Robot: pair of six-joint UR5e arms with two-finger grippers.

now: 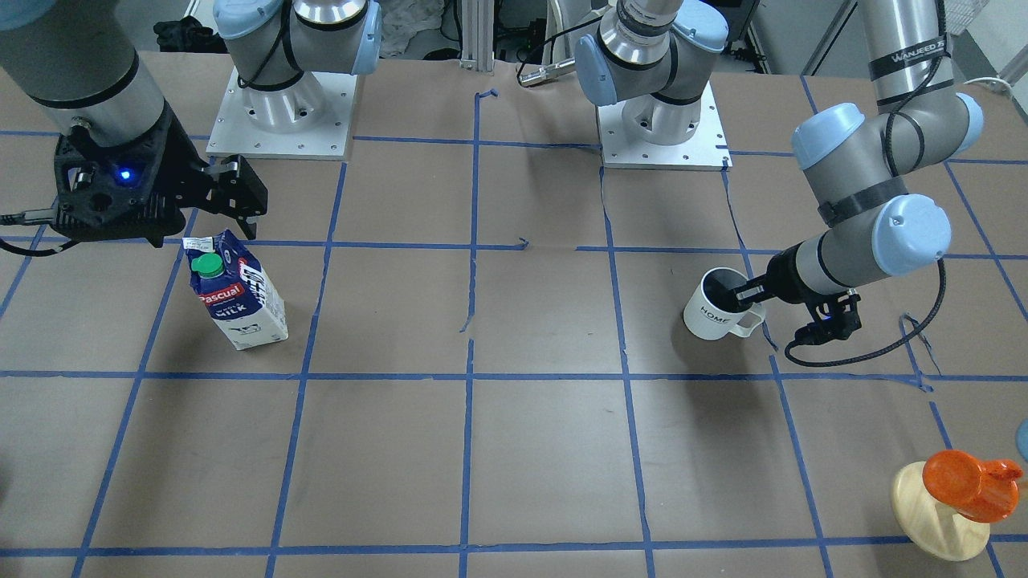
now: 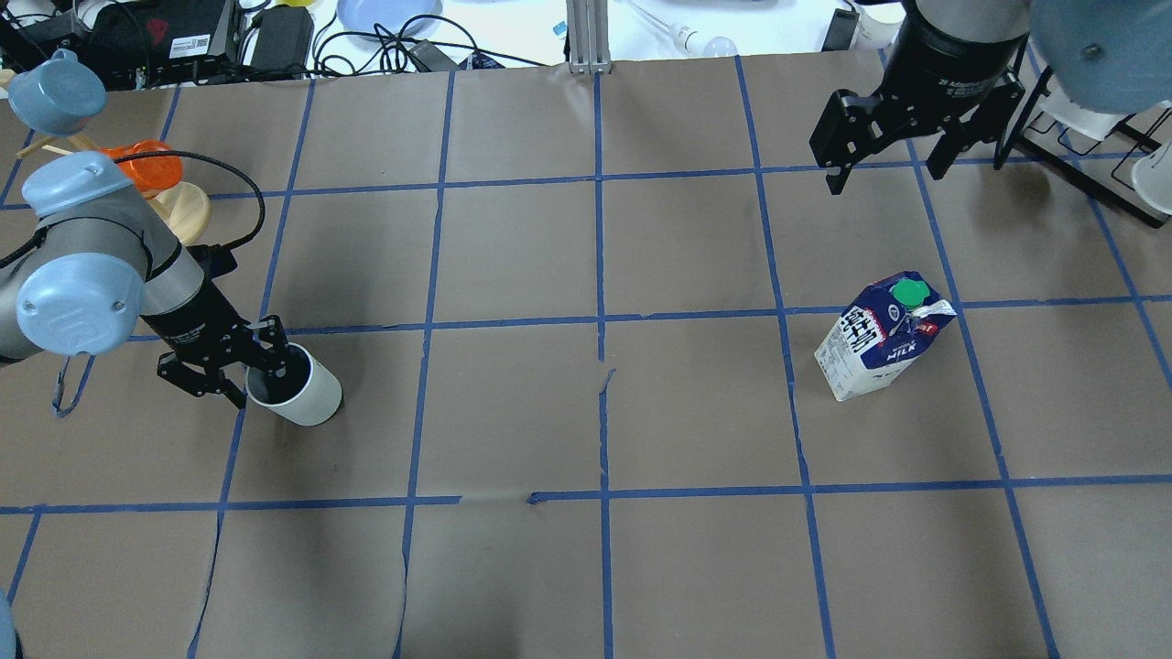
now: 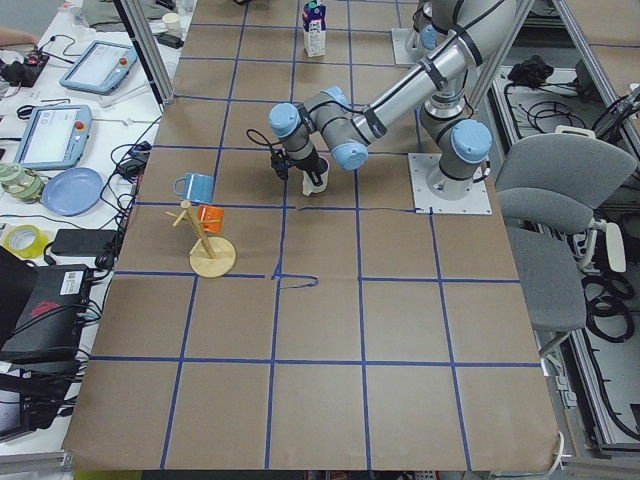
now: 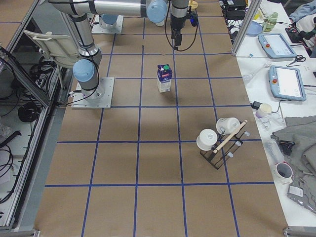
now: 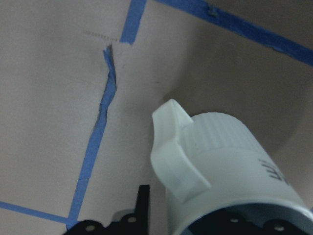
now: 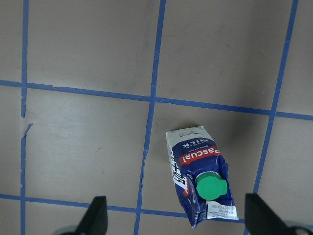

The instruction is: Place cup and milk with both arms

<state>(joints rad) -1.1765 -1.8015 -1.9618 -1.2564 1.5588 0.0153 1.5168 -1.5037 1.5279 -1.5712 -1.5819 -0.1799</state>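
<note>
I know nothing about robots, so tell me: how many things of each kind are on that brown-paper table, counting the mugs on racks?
Robot arms: 2 (left arm, right arm)
Milk carton: 1
Mugs: 5 (white table mug, orange mug, blue mug, white rack mugs)
Racks: 2 (wooden rack, black rack)
Total: 10

The worktop (image 1: 546, 449) carries one milk carton (image 1: 237, 297), one loose cup (image 1: 715, 315), one wooden stand (image 3: 212, 258) with two mugs (image 3: 195, 186), and one black rack (image 4: 217, 158) with two white mugs (image 4: 207, 139). Two arms (image 2: 92, 275) end in two claws, the left claw (image 2: 256, 373) and the right claw (image 2: 886, 178).
</note>
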